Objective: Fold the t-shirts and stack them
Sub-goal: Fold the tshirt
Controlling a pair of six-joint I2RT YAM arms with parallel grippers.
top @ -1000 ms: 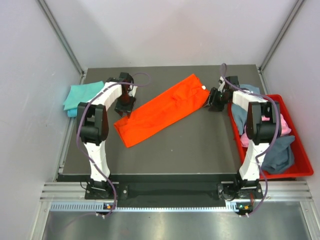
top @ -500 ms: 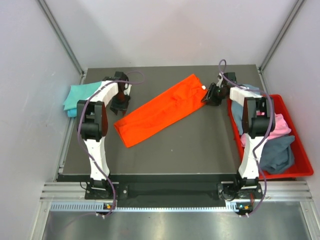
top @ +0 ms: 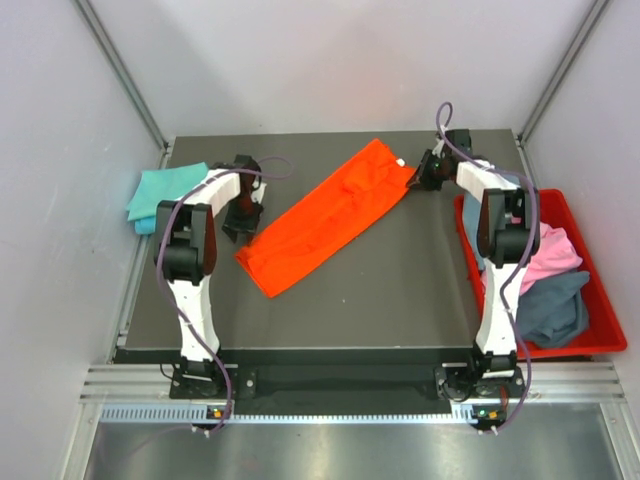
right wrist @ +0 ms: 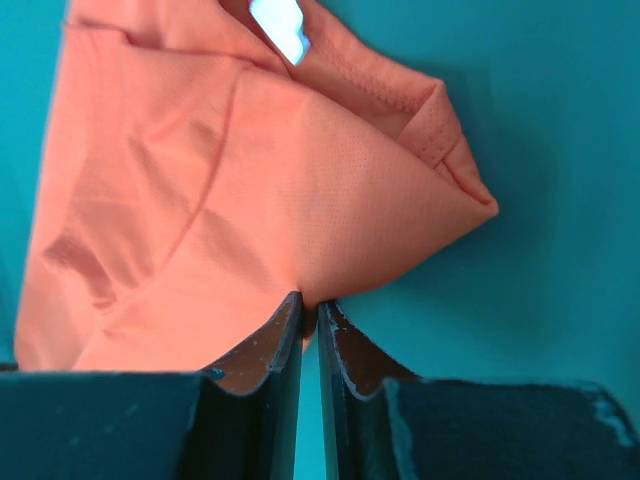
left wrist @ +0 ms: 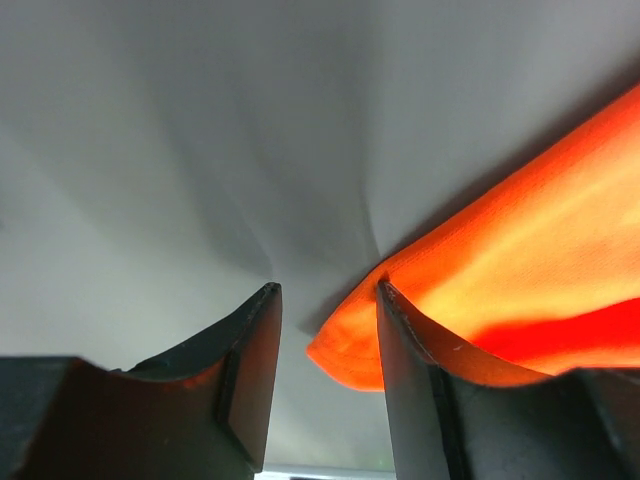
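We are working on the orange t-shirt (top: 325,215), which is lying as a long narrow band slanting across the table (top: 400,300). We are judging the step in hand to be taking hold of both ends, ready to straighten the band and fold it across. Our right gripper (top: 418,176) is pinching the far corner beside the white label (right wrist: 280,28), its fingers drawn almost together with the cloth edge nipped between them. Our left gripper (top: 243,228) is standing at the opposite, left end with its fingers parted a little. The orange corner is sitting in that gap against one finger, and nothing is clamping it yet. To do this well, we are thinking the left fingers should be closing on every layer of that corner before either arm lifts. The ends should then be travelling low and taut, so the band is not twisting and its edges are meeting squarely. Counting, we are seeing one orange t-shirt on the table and two folded t-shirts, a teal one on a blue one, lying at the table's left edge. We are also seeing one pink t-shirt (top: 555,250) and two patches of grey-blue cloth (top: 555,310) in the single red bin (top: 590,345); whether those patches are one shirt or two, we cannot tell.
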